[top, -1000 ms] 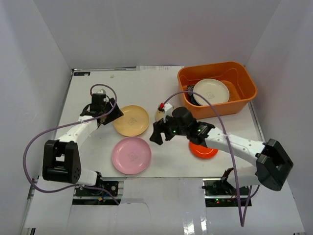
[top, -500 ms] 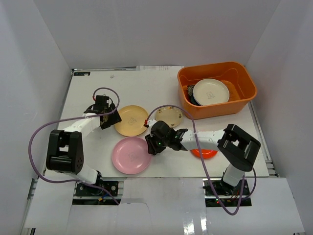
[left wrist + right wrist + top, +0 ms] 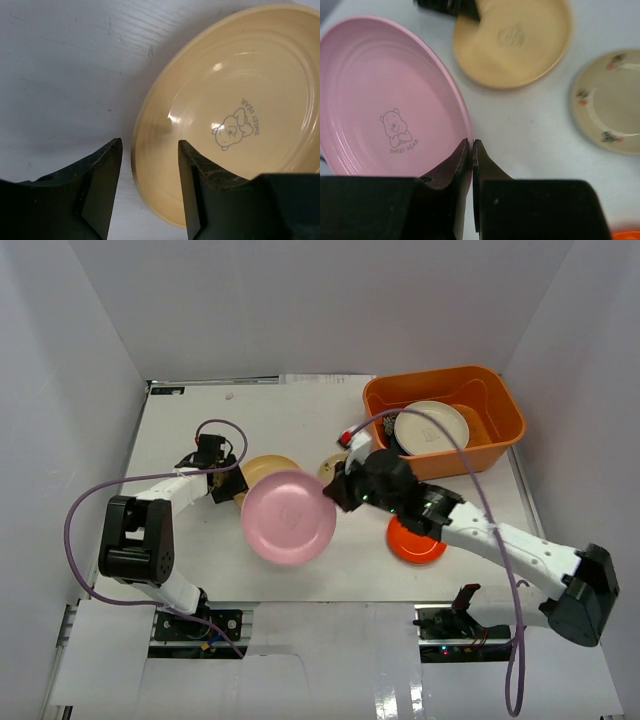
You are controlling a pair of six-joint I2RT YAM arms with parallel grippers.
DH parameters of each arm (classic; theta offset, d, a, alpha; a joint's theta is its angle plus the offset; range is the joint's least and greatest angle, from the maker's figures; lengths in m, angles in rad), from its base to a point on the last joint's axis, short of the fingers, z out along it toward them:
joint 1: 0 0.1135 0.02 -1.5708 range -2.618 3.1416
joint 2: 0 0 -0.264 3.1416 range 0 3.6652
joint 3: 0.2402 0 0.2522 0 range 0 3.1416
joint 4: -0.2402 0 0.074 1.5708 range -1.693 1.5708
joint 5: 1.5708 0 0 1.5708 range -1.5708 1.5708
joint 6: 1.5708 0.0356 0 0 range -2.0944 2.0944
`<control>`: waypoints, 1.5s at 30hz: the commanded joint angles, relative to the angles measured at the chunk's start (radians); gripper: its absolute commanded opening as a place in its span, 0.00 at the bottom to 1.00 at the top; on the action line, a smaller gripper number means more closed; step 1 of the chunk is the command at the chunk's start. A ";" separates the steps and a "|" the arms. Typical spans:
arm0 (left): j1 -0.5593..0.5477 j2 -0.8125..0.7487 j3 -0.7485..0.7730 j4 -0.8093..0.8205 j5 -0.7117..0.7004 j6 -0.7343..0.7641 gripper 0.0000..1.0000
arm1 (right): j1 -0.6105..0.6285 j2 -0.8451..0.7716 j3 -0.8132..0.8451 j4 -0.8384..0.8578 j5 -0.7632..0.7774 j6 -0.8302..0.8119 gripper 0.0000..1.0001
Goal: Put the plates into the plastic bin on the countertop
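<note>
My right gripper is shut on the rim of the pink plate, which hangs tilted above the countertop. My left gripper is open, its jaws astride the near rim of the yellow plate; one finger is over the plate, the other outside it. The pink plate partly hides the yellow one in the top view. The orange plastic bin at the back right holds a cream plate on darker ones.
A tan plate lies beside the yellow one, partly under my right arm. An orange-red plate sits near the front right under that arm. White walls close in the countertop on three sides.
My right gripper has shut on the pink plate's rim and lifted it off the countertop toward the middle. My left gripper's jaws have narrowed around the yellow plate's rim.
</note>
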 commanded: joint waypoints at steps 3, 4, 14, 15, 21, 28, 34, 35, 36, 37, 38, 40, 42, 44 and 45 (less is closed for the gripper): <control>0.005 -0.007 0.023 0.017 0.053 0.003 0.53 | -0.293 -0.164 0.151 -0.015 0.187 -0.113 0.08; 0.005 -0.006 0.024 0.017 0.057 0.005 0.52 | -0.396 -0.167 0.182 -0.017 0.249 -0.131 0.08; 0.005 -0.004 0.024 0.022 0.092 0.003 0.21 | -0.930 0.132 0.433 -0.089 0.209 -0.197 0.08; 0.005 -0.013 0.024 0.025 0.092 0.003 0.17 | -0.962 0.164 0.455 -0.109 0.200 -0.197 0.08; 0.005 -0.042 0.024 0.025 0.101 0.002 0.00 | -1.046 0.340 0.510 -0.146 0.134 -0.174 0.08; 0.005 -0.191 0.035 0.028 0.147 -0.018 0.00 | -1.053 0.453 0.561 -0.152 0.103 -0.151 0.21; -0.019 -0.320 0.164 0.014 0.224 -0.067 0.00 | -1.053 0.388 0.573 -0.150 0.006 -0.122 0.69; -0.033 -0.319 0.222 0.011 0.227 -0.073 0.00 | -1.053 0.371 0.570 -0.147 -0.009 -0.119 0.73; -0.050 -0.306 0.253 0.006 0.224 -0.087 0.00 | -1.053 0.355 0.569 -0.146 -0.026 -0.116 0.74; -0.094 -0.293 0.285 0.002 0.215 -0.092 0.00 | -1.053 0.316 0.565 -0.146 -0.067 -0.110 0.74; -0.119 -0.276 0.322 -0.001 0.204 -0.093 0.00 | -1.053 0.293 0.556 -0.146 -0.080 -0.102 0.75; -0.214 -0.208 0.434 -0.012 0.146 -0.095 0.00 | -1.053 0.209 0.527 -0.132 -0.109 -0.090 0.75; -0.289 -0.152 0.544 -0.015 0.103 -0.093 0.00 | -1.053 0.114 0.506 -0.101 -0.129 -0.073 0.68; -0.327 -0.058 0.619 -0.017 0.086 -0.096 0.00 | -1.053 0.051 0.492 -0.081 -0.141 -0.065 0.57; -0.369 -0.026 0.692 -0.018 0.071 -0.095 0.00 | -1.053 0.022 0.490 -0.077 -0.146 -0.053 0.27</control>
